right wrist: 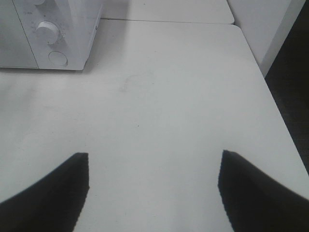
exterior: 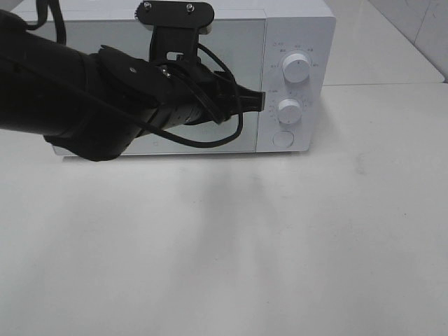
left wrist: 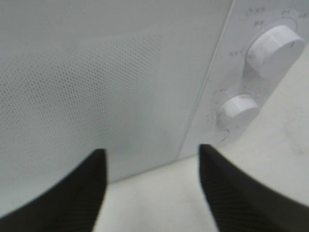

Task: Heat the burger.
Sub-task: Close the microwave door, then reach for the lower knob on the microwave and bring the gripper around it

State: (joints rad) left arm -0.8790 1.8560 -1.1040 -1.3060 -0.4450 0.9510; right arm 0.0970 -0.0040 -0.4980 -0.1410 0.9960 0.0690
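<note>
1 microwave (exterior: 245,42); left tool (left wrist: 152,151) parted.

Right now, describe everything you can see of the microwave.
The microwave is a white box standing upright at the back of the table, door shut, its window a fine dotted mesh. The control panel carries an upper knob, a lower knob and a round button beneath. The left gripper, jaws apart, hangs by the door's right edge; contact unclear.

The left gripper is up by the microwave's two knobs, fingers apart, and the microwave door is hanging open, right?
No: the microwave door is closed, as the exterior high view shows. The left gripper is by the two knobs, fingers apart.
</note>
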